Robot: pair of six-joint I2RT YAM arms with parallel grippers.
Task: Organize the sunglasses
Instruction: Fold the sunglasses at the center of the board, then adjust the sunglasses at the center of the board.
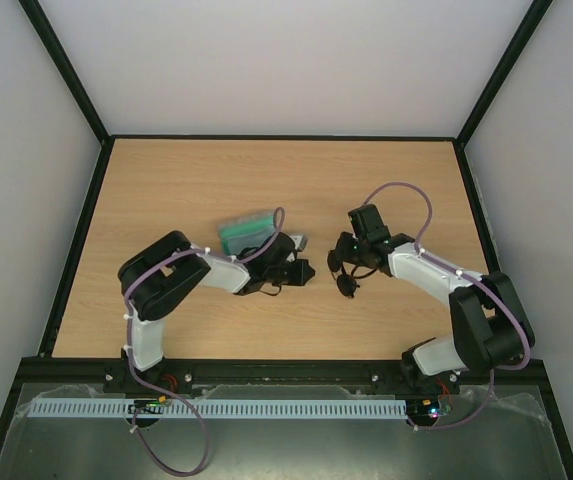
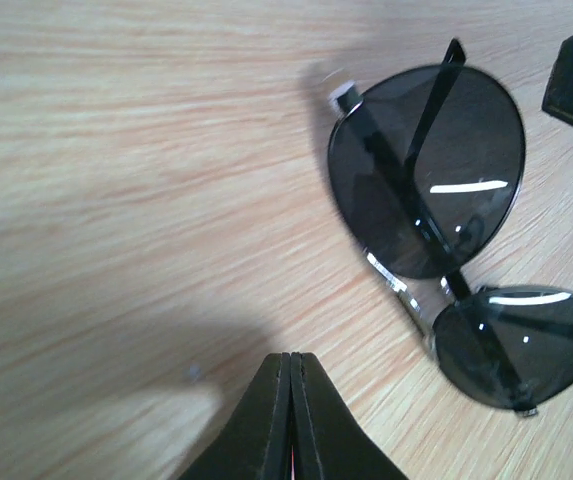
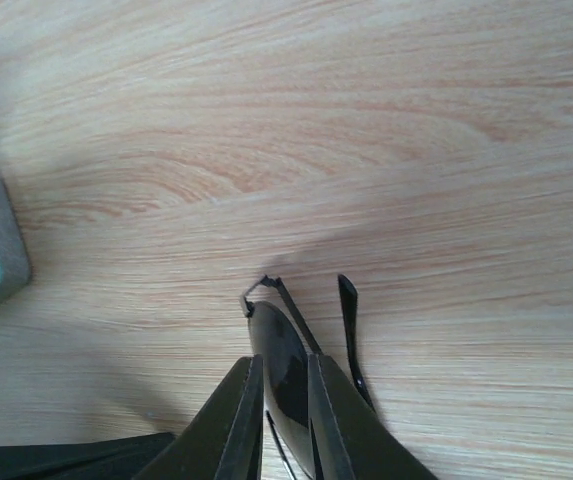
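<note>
Right claw (image 3: 284, 362) is slightly open just by the folded sunglasses (image 2: 426, 170) at the middle of the bench (image 1: 216, 170), likely to carry them to the green-lined case (image 1: 246, 230) beside the left claw (image 2: 291, 360), whose jaws sit together, empty.

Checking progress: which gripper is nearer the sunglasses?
Right. The right gripper is slightly open just by the sunglasses, holding nothing; the left gripper, shut and empty, sits beside them without touching.

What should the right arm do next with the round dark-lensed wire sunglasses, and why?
Probably grip the sunglasses and carry them toward the open grey rectangular case with green lining: the right gripper is slightly open just by them, the temples look folded, and the case lies nearby.
</note>
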